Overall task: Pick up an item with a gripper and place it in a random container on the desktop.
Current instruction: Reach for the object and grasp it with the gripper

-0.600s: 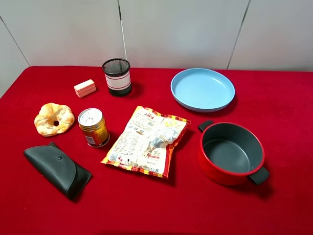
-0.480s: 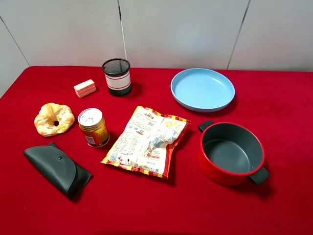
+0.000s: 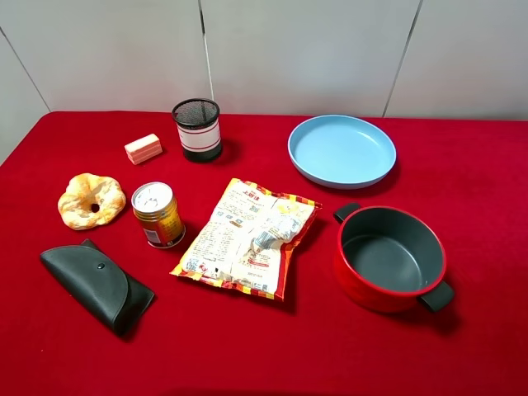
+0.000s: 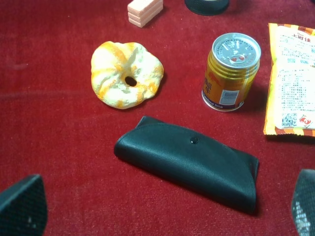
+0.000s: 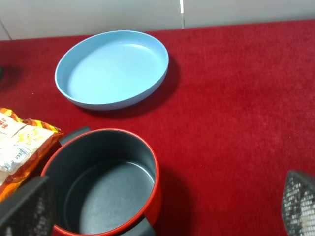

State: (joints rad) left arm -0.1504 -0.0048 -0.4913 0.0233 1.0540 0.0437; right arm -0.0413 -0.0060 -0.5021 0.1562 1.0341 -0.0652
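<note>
The cream-white foil snack packet (image 3: 247,238) lies flat at the middle of the red desktop (image 3: 462,165). Its edge shows in the left wrist view (image 4: 293,83) and its corner in the right wrist view (image 5: 19,142). The light-blue plate (image 3: 341,151) stands empty behind and to the right of it, and also shows in the right wrist view (image 5: 112,69). Neither arm shows in the high view. My left gripper (image 4: 165,209) is open above the cloth near a black case. My right gripper (image 5: 162,209) is open short of the red pot. Both are empty.
A red pot (image 3: 388,257) with a grey inside stands right of the packet. A gold-orange can (image 3: 157,214), a ring-shaped bread (image 3: 91,200) and a black case (image 3: 95,283) are on the left. A black mesh cup (image 3: 197,129) and a pink block (image 3: 143,148) stand at the back.
</note>
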